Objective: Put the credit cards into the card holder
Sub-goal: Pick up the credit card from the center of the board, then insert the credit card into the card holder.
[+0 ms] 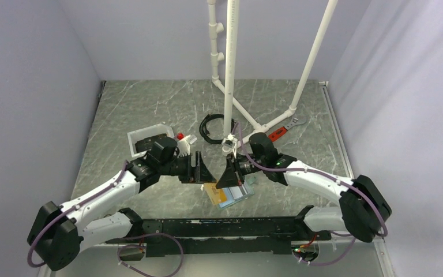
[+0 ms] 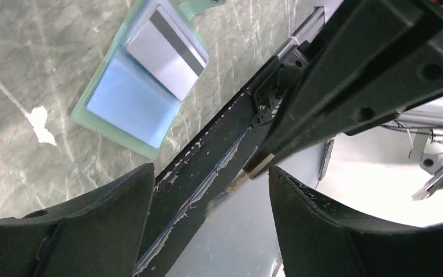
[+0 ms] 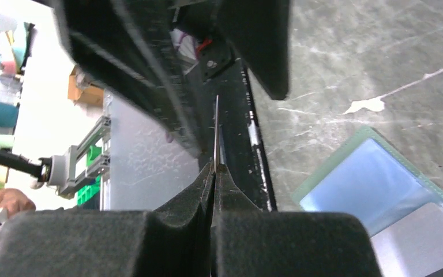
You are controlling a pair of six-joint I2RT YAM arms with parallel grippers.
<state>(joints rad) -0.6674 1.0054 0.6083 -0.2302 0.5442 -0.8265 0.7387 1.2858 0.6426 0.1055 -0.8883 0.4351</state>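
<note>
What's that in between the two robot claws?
A credit card, edge-on, pinched in the shut right gripper and poking toward the open left gripper. The right wrist view shows it.

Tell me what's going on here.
The right pincer is shut on a thin card, seen edge-on. The left pincer stands open facing it, holding nothing. The card holder lies open on the table with a grey card on it.
</note>
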